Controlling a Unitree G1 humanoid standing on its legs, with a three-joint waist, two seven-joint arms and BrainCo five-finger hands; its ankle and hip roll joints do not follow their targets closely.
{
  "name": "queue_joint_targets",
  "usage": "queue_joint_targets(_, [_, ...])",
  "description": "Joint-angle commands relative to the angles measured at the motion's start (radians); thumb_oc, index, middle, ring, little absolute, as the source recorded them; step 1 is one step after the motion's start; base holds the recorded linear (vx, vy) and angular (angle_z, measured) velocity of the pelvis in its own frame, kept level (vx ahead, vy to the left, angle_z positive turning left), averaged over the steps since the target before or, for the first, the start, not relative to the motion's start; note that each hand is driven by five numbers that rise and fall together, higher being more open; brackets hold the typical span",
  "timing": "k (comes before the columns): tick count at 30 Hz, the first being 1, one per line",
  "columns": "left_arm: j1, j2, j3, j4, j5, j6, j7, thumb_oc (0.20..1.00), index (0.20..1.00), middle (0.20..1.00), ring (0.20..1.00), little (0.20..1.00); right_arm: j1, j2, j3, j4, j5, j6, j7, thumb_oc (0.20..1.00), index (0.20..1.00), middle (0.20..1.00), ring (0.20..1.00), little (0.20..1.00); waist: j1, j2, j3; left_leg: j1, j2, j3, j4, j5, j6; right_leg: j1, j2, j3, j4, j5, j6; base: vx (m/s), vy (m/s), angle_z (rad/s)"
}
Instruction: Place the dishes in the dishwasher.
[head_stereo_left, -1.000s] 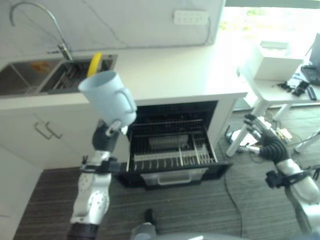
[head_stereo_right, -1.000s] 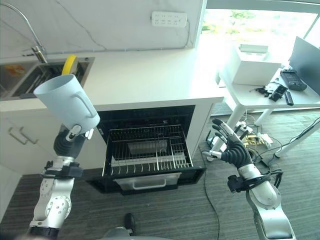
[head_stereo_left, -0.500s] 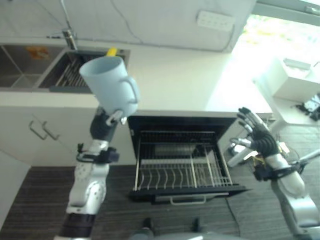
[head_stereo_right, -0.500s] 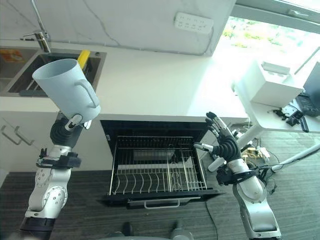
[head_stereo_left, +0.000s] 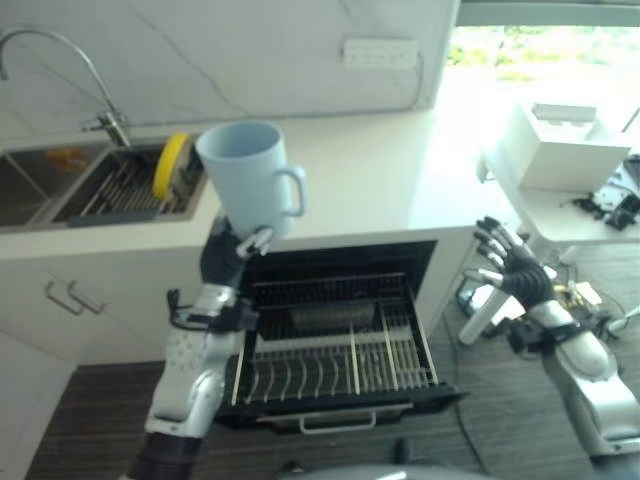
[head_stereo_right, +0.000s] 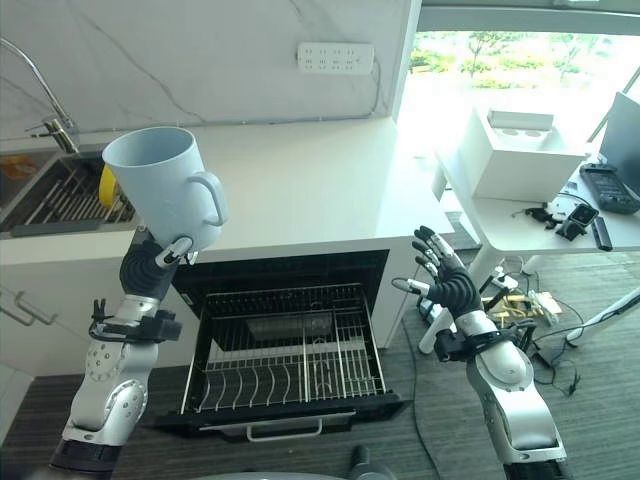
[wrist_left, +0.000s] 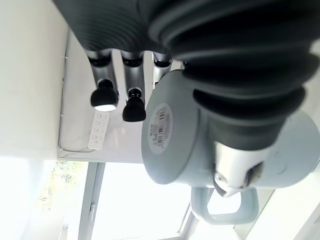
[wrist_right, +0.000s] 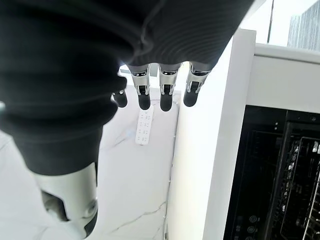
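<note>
A long white desk (head_stereo_right: 300, 190) is seen along the wall, with a sink (head_stereo_left: 90, 185) set into it on the robot's left. A curved tap (head_stereo_left: 60, 70) stands behind the sink, and a yellow plate (head_stereo_left: 170, 165) is stood on its edge in the sink rack. A white socket strip (head_stereo_right: 335, 57) is fixed on the wall above the desk.

Under the desk the dishwasher (head_stereo_right: 290, 340) is open. Its wire rack (head_stereo_right: 285, 355) is pulled out toward the robot. Something grey is seen lying at the back of the rack, but what it is cannot be told.

A small white table (head_stereo_right: 540, 215) is seen on the right by the window, with a white box (head_stereo_right: 515, 150) on it.

A pale blue mug (head_stereo_left: 250, 180) is held up high by the left hand (head_stereo_left: 228, 255), above the left front of the open dishwasher. The mug is gripped low down near its base, with its mouth up and tilted a little, and its handle turned to the right. In the left wrist view the thumb (wrist_left: 240, 150) is pressed on the mug's side.

The right hand (head_stereo_right: 452, 290) is held up beside the dishwasher's right side. Its fingers (wrist_right: 167, 92) are spread out straight, and nothing is held in it.
</note>
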Motion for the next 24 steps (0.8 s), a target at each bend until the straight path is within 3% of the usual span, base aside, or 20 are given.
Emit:
queue_joint_targets(1, [-0.053,0.063,-0.017,-0.032,0.015,-0.026,-0.065,0.2,0.2,0.2,0.2,0.2,-0.062,-0.007,0.018,-0.075,0.097,-0.022,0.092,1.0,1.0,1.0,1.0,1.0,0.002,-0.053,-0.032,-0.02,-0.035,-0.056,0.007,-0.044,-0.012,0.033,-0.043,0.0,0.007,-0.071,0.04,0.03,-0.04,0.02])
queue_joint_targets(6, [-0.068,0.077,-0.039,0.001,0.017,-0.005,-0.115,0.2,0.2,0.2,0.2,0.2,-0.086,-0.017,0.032,-0.089,0.129,-0.031,0.129,1.0,1.0,1.0,1.0,1.0,0.002,-0.046,-0.038,-0.02,-0.032,-0.063,0.007,-0.043,-0.019,0.038,-0.045,-0.007,0.007,-0.075,0.04,0.0,-0.013,0.11])
queue_joint_targets(9, [-0.085,0.081,-0.065,0.013,-0.031,0.048,-0.216,0.2,0.2,0.2,0.2,0.2,-0.123,-0.035,0.05,-0.084,0.172,-0.019,0.211,1.0,1.0,1.0,1.0,1.0,0.005,-0.044,-0.041,-0.02,-0.031,-0.062,0.007,-0.044,-0.022,0.041,-0.047,-0.013,0.007,-0.077,0.043,0.0,-0.001,0.03])
queue_joint_targets(11, [-0.111,0.082,-0.094,0.032,-0.087,0.095,-0.292,0.2,0.2,0.2,0.2,0.2,-0.162,-0.06,0.076,-0.071,0.235,-0.008,0.309,1.0,1.0,1.0,1.0,1.0,0.009,-0.043,-0.044,-0.017,-0.03,-0.059,0.007,-0.044,-0.024,0.044,-0.048,-0.017,0.007,-0.078,0.044,0.0,0.0,0.0])
queue_joint_targets(15, [-0.163,0.073,-0.156,0.076,-0.177,0.18,-0.415,0.2,0.2,0.2,0.2,0.2,-0.24,-0.077,0.109,0.002,0.368,-0.018,0.385,1.0,1.0,1.0,1.0,1.0,0.018,-0.042,-0.048,-0.001,-0.031,-0.057,0.007,-0.061,-0.027,0.062,-0.05,-0.025,0.007,-0.09,0.049,-0.01,0.003,0.0])
queue_joint_targets(19, [-0.173,0.067,-0.169,0.099,-0.229,0.237,-0.521,0.2,0.2,0.2,0.2,0.2,-0.263,-0.078,0.105,0.043,0.397,0.006,0.463,1.0,1.0,1.0,1.0,1.0,0.02,-0.041,-0.055,0.006,-0.033,-0.053,0.007,-0.066,-0.027,0.066,-0.052,-0.024,0.007,-0.092,0.05,-0.01,0.004,0.0])
queue_joint_targets(24, [-0.195,0.021,-0.179,0.13,-0.382,0.379,-0.704,0.2,0.2,0.2,0.2,0.2,-0.337,-0.066,0.103,0.136,0.461,0.035,0.563,1.0,1.0,1.0,1.0,1.0,0.026,-0.046,-0.064,0.017,-0.036,-0.051,0.007,-0.074,-0.028,0.076,-0.053,-0.022,0.007,-0.095,0.05,0.0,0.0,0.0])
